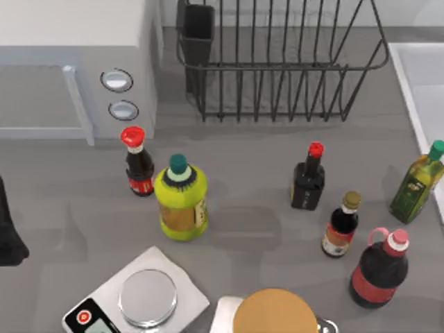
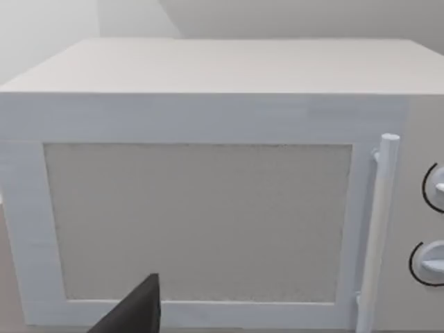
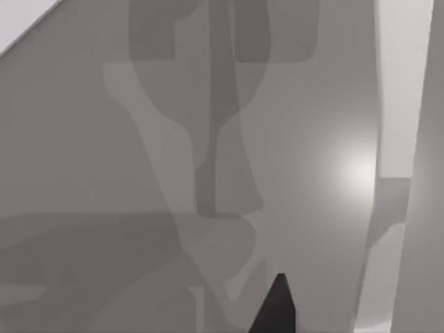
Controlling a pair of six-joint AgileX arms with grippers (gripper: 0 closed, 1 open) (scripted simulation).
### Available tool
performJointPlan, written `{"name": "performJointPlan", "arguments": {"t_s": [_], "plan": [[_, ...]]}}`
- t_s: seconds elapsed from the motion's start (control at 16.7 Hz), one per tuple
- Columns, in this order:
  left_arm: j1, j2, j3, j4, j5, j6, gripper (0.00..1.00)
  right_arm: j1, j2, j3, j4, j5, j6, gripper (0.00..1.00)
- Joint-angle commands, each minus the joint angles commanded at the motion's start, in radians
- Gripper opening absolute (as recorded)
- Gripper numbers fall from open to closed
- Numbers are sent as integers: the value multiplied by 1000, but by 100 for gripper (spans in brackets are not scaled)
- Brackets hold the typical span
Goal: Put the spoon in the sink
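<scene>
Sink point(image 1: 416, 76) lies at the table's right edge, right of the rack point(image 1: 277, 62). Left arm point(image 1: 8, 229) sits at the left edge, facing the microwave point(image 2: 208, 208); finger state cannot be told.

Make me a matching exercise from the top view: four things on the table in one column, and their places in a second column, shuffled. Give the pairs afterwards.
Things:
1. microwave
2. dish rack
3. sink
4. kitchen scale

Places:
A. at the right edge of the table, behind the olive oil bottle
B. near the front edge, in front of the yellow-green bottle
C. back left corner
D. at the back, between the microwave and the sink

Pairs: 1-C, 2-D, 3-A, 4-B
</scene>
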Motion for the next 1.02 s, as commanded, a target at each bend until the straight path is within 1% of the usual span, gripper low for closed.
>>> {"name": "performJointPlan", "arguments": {"t_s": [0.24, 0.36, 0.48, 0.72, 1.02], "plan": [[0, 0, 0, 0, 0, 0, 100, 2, 12, 7, -1, 0, 5, 0], [0, 0, 0, 0, 0, 0, 100, 10, 58, 59, -21, 3, 19, 0], [0, 0, 0, 0, 0, 0, 100, 27, 143, 154, -55, 8, 42, 0], [0, 0, 0, 0, 0, 0, 100, 84, 394, 468, -163, 25, 104, 0], [0, 0, 0, 0, 0, 0, 100, 176, 798, 1018, -342, 49, 201, 0]]}}
